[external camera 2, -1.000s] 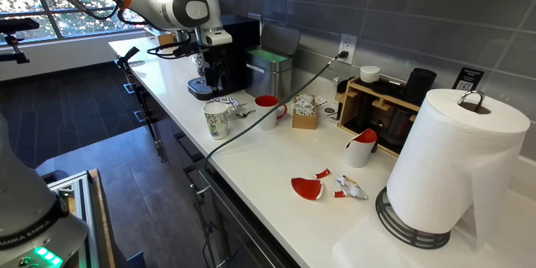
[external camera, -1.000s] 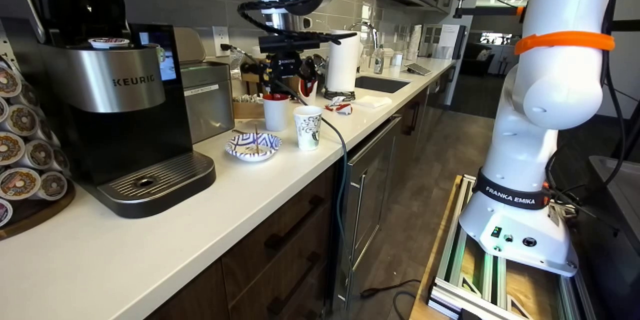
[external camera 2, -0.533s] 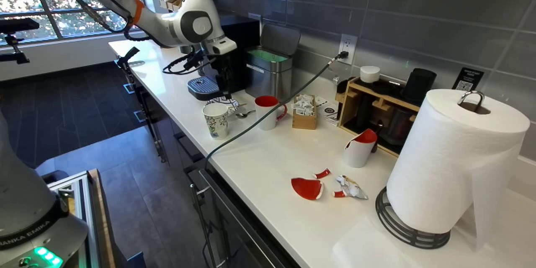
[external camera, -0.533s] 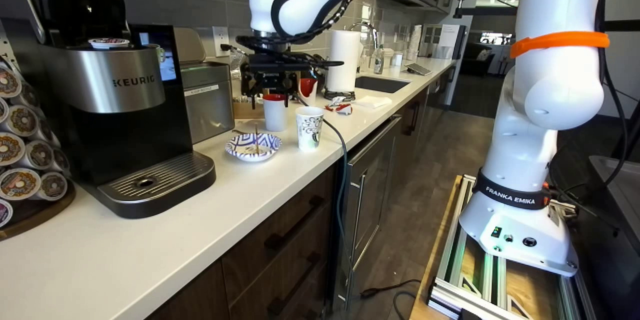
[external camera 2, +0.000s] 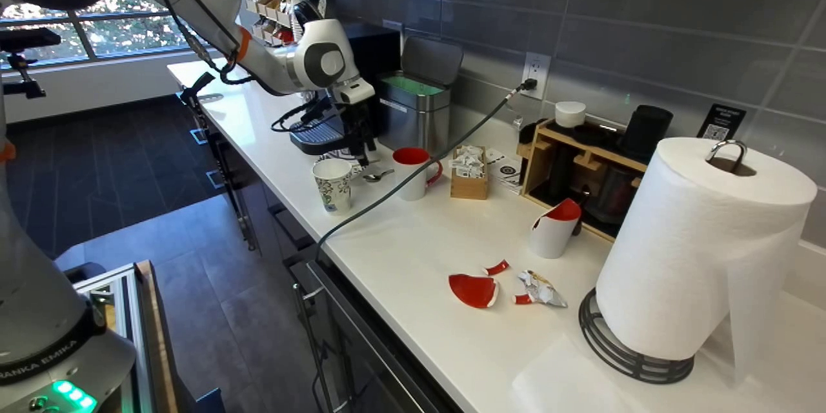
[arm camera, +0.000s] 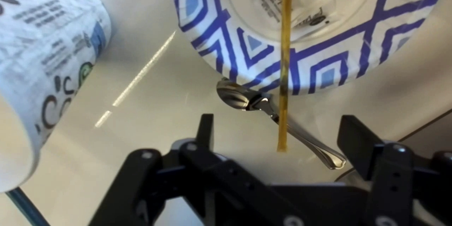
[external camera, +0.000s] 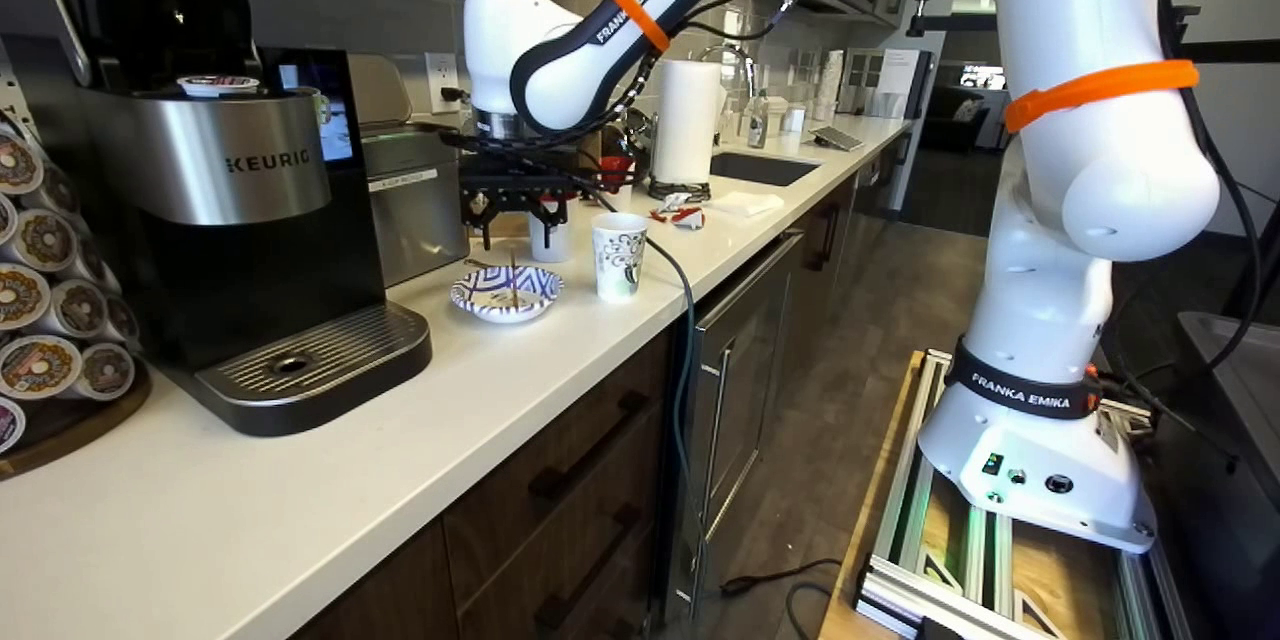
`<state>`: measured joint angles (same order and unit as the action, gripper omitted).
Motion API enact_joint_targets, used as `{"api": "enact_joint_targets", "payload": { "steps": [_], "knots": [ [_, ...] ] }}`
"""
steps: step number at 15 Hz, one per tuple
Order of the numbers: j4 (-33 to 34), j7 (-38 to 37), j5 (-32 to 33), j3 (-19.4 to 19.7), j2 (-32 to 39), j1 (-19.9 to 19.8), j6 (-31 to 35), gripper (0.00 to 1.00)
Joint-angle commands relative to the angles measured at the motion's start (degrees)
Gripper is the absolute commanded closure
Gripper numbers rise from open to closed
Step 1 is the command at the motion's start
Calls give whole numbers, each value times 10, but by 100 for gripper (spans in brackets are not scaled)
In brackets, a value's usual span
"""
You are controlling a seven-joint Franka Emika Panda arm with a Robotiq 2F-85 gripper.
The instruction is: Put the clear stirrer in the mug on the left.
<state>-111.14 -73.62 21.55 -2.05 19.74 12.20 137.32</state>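
Observation:
An amber, see-through stirrer [external camera: 514, 270] leans up out of a low white bowl with a blue pattern [external camera: 472, 292]. In the wrist view the stirrer [arm camera: 285, 60] crosses the bowl's rim [arm camera: 332, 77], its upper end between my fingers but apart from them. My gripper [external camera: 517, 238] is open and empty above the bowl; it also shows in the wrist view [arm camera: 277, 125]. A white mug with red inside [external camera 2: 401, 173] stands beside the bowl. A tilted, broken white mug with red inside [external camera 2: 548, 239] is farther along. In an exterior view the gripper [external camera 2: 366, 153] partly hides the bowl.
A patterned paper cup [external camera: 618, 265] stands close to the bowl. A spoon [arm camera: 310, 144] lies beside it. A cable [external camera 2: 361, 214] crosses the counter. The coffee machine [external camera: 275, 155], metal bin [external camera: 412, 210], packet box [external camera 2: 469, 188], red shards [external camera 2: 474, 290] and paper towel roll [external camera 2: 697, 251] stand around.
My gripper has come down over the bowl and stirrer, and the wrist has turned so both fingers show side by side. The things on the counter have not visibly moved.

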Motion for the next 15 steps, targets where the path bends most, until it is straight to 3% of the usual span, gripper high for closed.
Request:
{"api": "enact_joint_targets", "payload": {
  "steps": [1,2,10,15],
  "knots": [
    [36,-40,2,24,34,20,-7,39],
    [40,-44,2,28,39,21,-7,39],
    [36,-50,-6,39,37,24,-6,100],
    [12,-52,3,34,-9,38,-25,100]
  ]
}}
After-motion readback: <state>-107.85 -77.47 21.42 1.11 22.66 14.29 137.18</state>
